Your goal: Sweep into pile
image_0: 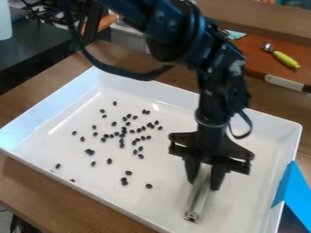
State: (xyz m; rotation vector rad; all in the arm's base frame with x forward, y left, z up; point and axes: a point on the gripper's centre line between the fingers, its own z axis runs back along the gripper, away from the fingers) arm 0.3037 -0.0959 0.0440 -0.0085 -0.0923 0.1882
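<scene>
In the cam view my claw (205, 178) hangs over the right part of the white tray (243, 200), fingers closed on a silvery metal bar (198, 198), pinching its upper end. Bar slants down toward the near side; can't tell if its low end touches the tray floor. Black beans (109, 161) lie loose on the tray's left & middle, L of my claw: thickest in the middle, a few strays nearer the near rim. Tray sits on the brown wood desk (36, 186). Blue piece (294, 189) by the tray's near R side. Far R: spoon w/ yellow-green handle (285, 59) on an orange-brown board (255, 48).
</scene>
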